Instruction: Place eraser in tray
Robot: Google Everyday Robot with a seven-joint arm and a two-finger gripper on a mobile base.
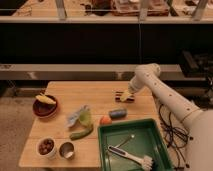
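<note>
dark eraser (131,98) at pincer (126,95), outside grn tray (150,140)

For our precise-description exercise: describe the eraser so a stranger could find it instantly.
Start at the wooden table and go to its far right part, where the gripper is. There lies the eraser: a dark striped block, unlike the plain blue piece nearer the front.
</note>
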